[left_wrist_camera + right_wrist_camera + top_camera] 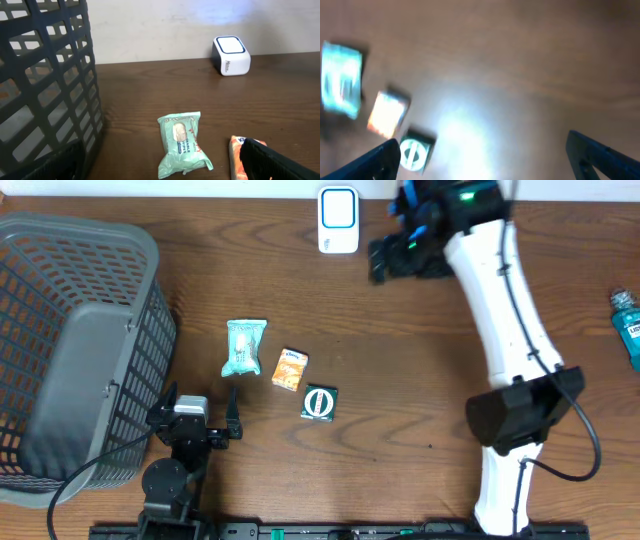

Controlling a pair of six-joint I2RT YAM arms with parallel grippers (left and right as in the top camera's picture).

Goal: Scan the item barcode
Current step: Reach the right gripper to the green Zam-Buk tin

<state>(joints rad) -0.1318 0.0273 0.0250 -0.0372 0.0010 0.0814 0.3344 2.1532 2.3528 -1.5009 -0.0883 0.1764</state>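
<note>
1. Overhead: seemingly the opening step, nothing picked yet. Shows pale green wipes pack [245,347], orange tissue packet [291,369] and dark green square box [319,402] on the brown wooden bench [420,380], well apart from the white barcode scanner [339,220]. Left pincer [198,402] released beside the grey plastic basket [60,330]; right pincer [385,260] released near the scanner.
2. Left wrist: adds the scanner's side face, unseen from above; misses the box. Probably calls next for descending onto one item.
3. Right wrist: blurred; confirms right pincer spread, empty.

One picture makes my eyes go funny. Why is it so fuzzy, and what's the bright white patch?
Right wrist view: blurred all over, so the orange packet looks smeared; the white patch is light glaring off the table. Left wrist view: sharp on the wipes pack. Overhead view: clear, evenly lit.
</note>
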